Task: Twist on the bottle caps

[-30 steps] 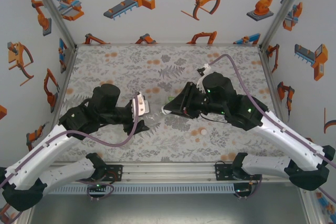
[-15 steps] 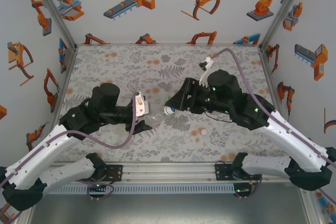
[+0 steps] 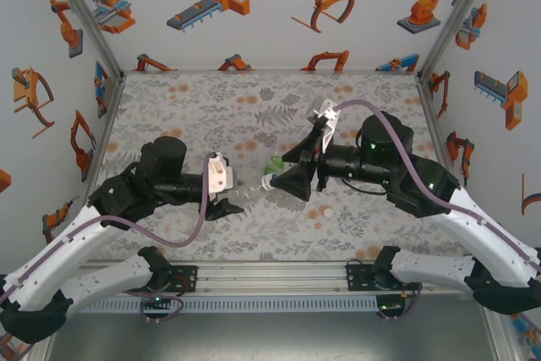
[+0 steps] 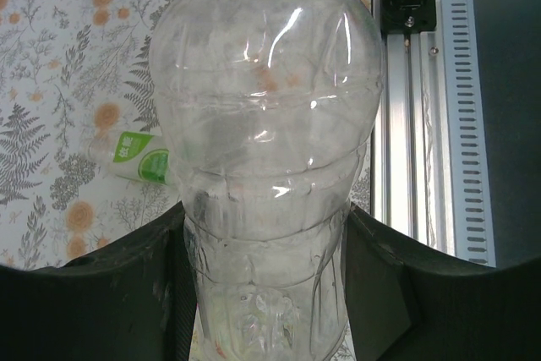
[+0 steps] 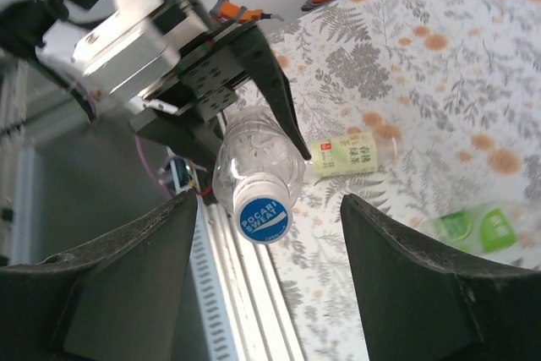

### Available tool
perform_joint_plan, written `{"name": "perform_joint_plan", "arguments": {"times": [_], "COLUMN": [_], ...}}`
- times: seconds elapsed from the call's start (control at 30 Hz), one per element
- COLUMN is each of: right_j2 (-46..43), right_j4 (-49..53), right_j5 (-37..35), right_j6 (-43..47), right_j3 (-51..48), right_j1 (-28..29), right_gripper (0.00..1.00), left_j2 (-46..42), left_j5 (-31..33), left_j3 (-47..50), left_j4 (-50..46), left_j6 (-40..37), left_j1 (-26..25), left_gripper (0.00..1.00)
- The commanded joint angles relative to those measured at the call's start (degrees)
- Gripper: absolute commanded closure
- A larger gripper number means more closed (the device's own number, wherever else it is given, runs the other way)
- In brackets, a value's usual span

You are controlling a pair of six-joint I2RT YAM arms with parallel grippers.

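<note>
My left gripper (image 4: 266, 209) is shut on a nearly plain clear bottle (image 4: 266, 124), held sideways above the table with its neck toward the right arm. In the top view that bottle (image 3: 247, 187) spans the gap between the left gripper (image 3: 228, 198) and the right gripper (image 3: 277, 180). A blue-topped cap (image 5: 264, 217) sits on the bottle's neck. My right gripper (image 5: 267, 200) is open, its fingers either side of the cap and clear of it. A yellow-green labelled bottle (image 5: 342, 158) and a bright green labelled bottle (image 5: 473, 227) lie on the table. A white cap (image 3: 326, 210) lies loose near the right arm.
The floral tablecloth (image 3: 194, 107) covers the table. An aluminium rail (image 3: 270, 275) runs along the near edge beneath the held bottle. Walls with orange robot prints close in the left, back and right sides.
My right gripper has opened off the cap, turned its wrist and drawn back a little to the right. The left gripper has kept hold of the bottle and shifted slightly.
</note>
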State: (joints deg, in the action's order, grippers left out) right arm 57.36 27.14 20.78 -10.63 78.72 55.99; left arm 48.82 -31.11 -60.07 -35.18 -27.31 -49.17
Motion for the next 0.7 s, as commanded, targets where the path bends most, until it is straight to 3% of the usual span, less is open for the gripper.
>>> {"name": "perform_joint_plan", "arguments": {"times": [0.0,0.67], "right_j2": [-1.0,-1.0], "right_j4": [0.1,0.7], "right_j5": [4.1,7.1], "right_j6": [11.6,13.1], "right_j3": [0.3,0.0], "right_j1": [0.0,0.1], "right_gripper": [0.37,0.43], "left_j2": [-0.5,3.8], "left_j5": [-1.8,-2.1], "left_j3": [-0.3,-3.0], "left_j4": [0.0,1.6], "left_j6": [0.5,1.2], "left_j1": [-0.5,-2.1], "left_gripper": [1.0,1.0]}}
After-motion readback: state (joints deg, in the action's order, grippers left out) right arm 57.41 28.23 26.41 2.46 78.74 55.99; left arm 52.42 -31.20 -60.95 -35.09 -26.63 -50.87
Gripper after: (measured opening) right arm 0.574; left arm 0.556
